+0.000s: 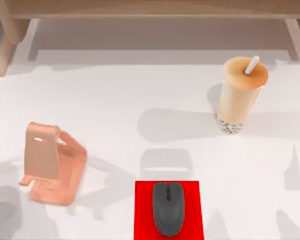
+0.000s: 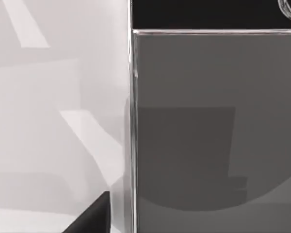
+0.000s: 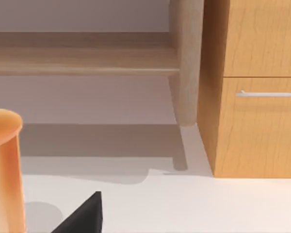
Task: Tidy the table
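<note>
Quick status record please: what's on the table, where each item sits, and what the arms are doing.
table: white, shelf unit along far edge
phone stand: pink, left side, upright
mouse: grey, near edge, lying on the red mat
cup: bubble tea with straw, right side, upright, standing alone
drawer cabinet: wooden, beside the shelf leg
arms: nothing held, no item touched

Light wooden shelf unit [image 1: 140, 9] behind

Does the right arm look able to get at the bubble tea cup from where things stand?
Probably yes. The bubble tea cup stands upright and alone on the table at its right side, apart from the mouse and phone stand; the right wrist view shows it close by.
</note>
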